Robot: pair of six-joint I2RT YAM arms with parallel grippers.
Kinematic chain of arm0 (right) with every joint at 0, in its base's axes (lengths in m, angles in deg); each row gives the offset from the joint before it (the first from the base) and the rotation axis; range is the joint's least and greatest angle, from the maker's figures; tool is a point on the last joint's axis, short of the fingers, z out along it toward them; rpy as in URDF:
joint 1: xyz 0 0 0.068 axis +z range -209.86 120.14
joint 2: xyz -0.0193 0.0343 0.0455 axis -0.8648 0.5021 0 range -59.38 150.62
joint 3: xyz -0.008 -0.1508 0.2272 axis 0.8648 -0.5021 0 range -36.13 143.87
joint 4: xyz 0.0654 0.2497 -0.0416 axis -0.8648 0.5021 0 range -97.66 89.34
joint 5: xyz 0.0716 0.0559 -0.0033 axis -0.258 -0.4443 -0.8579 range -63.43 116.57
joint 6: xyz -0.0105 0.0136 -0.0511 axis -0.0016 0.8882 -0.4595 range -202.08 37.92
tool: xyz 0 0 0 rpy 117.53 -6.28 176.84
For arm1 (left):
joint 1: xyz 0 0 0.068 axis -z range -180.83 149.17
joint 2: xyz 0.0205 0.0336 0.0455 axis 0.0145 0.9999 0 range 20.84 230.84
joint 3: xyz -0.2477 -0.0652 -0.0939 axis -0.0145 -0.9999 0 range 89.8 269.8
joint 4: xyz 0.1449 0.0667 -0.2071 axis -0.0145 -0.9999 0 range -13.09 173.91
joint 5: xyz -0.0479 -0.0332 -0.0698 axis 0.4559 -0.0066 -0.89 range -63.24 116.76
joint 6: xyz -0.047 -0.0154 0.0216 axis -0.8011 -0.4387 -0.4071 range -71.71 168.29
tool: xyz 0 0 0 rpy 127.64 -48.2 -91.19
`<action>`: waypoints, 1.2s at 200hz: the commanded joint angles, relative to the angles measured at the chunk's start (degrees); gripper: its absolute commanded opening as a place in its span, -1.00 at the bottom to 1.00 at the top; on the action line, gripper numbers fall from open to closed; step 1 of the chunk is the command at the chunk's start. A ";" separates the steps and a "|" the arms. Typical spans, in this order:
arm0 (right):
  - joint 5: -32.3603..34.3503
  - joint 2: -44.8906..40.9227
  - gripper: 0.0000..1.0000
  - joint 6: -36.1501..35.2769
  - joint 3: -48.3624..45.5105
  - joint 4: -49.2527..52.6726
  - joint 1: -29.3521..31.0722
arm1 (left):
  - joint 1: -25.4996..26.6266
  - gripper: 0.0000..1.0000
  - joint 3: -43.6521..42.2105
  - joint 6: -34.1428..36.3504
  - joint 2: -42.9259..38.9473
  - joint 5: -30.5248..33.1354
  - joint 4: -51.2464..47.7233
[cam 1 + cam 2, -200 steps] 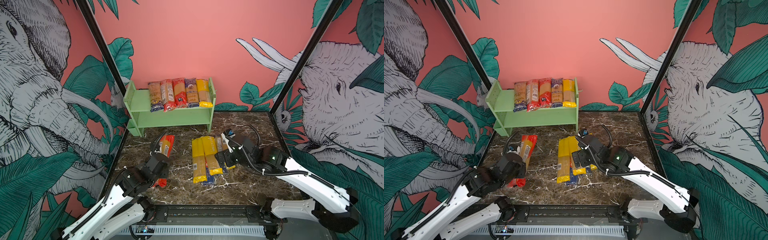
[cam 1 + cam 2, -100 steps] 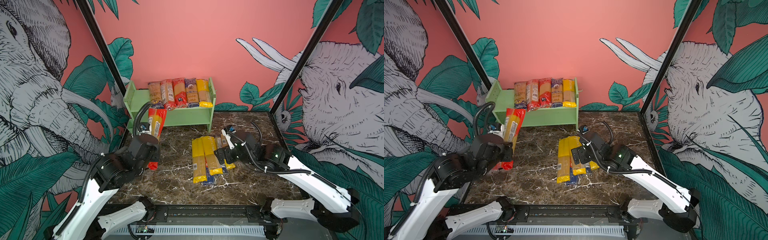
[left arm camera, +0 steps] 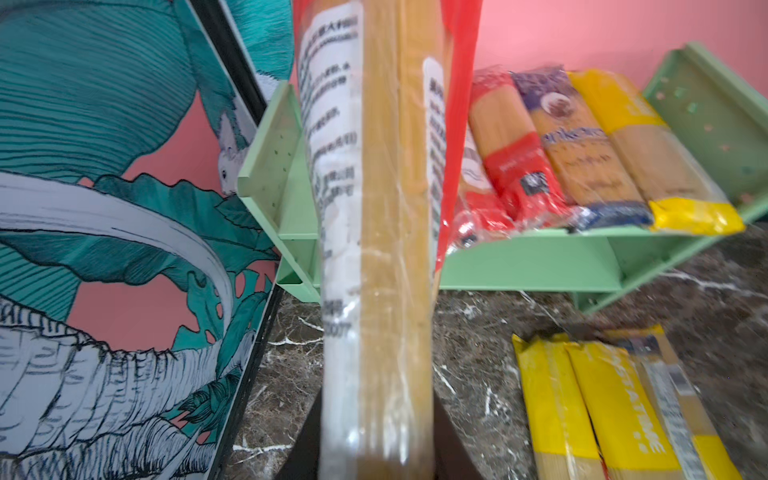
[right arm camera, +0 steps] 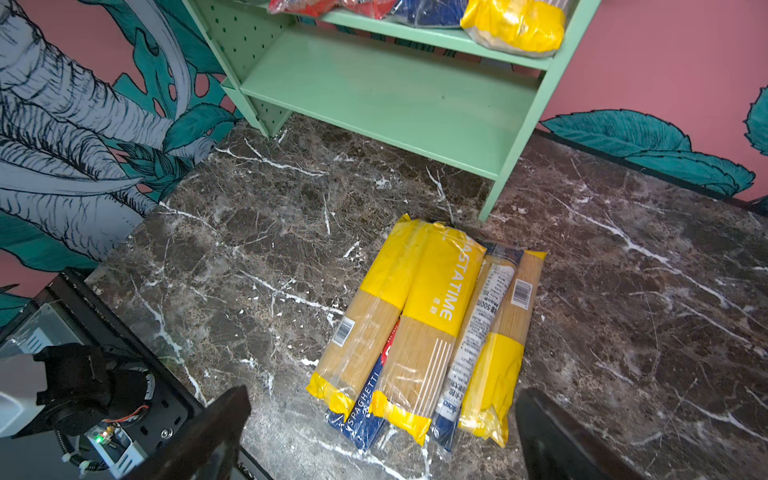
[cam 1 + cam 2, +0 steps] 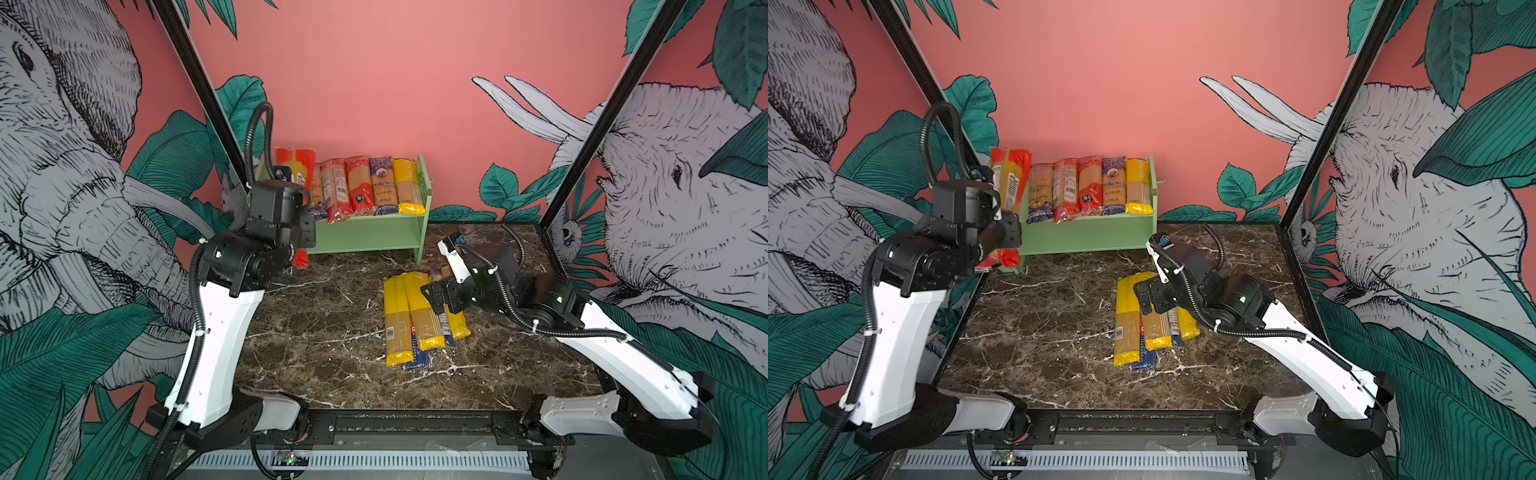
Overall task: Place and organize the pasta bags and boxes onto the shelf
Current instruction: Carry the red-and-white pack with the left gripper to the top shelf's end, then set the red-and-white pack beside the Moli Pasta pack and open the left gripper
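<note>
Pasta in a pile [image 5: 419, 316] lies right of centre on the surface [image 5: 316, 332], lengthwise near to far. Bare marble runs between its near ends and the black rail [image 5: 374, 419] along the near edge. Two yellow-ended packs lie on top, side by side. A dark-blue one shows beneath them, and a narrow blue-ended one and another yellow one lie at the right. Left of the pile the marble is open as far as the left wall [image 5: 124, 249]. The pile's far ends stop just short of the right leg of the shelf [image 5: 424, 199].

The right tool [image 4: 382, 390] hangs over the pile with its jaws spread wide, gripping nothing. Whether it touches the top packs I cannot tell.

Farther off on the left, the left tool [image 3: 376, 440] is pinching a red-ended pack [image 5: 1009, 178] low on its length, jaws pressed on its two sides. That pack stands nearly upright, off the surface, at the shelf's left end. Its lower end is by the left leg and its upper end is above the top board. Contact with the side panel cannot be made out.

The shelf stands against the far wall [image 5: 374, 83]. Its lower board is bare green across its width. The top board carries a row [image 5: 1090, 187] of five packs side by side, reaching to the right panel, and the yellow one laps over the front edge.
</note>
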 commanded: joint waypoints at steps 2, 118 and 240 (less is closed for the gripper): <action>-1.37 2.04 0.98 -2.06 2.32 -1.43 -1.22 | -7.01 -1.00 6.49 1.59 3.37 -8.70 8.70; -8.91 15.90 0.98 -5.74 11.15 -3.42 -12.13 | -22.11 -1.00 32.65 2.94 33.81 -23.80 15.30; -11.86 25.06 0.98 -4.85 14.01 -4.11 -15.25 | -25.66 -1.00 32.75 3.24 40.11 -29.09 20.72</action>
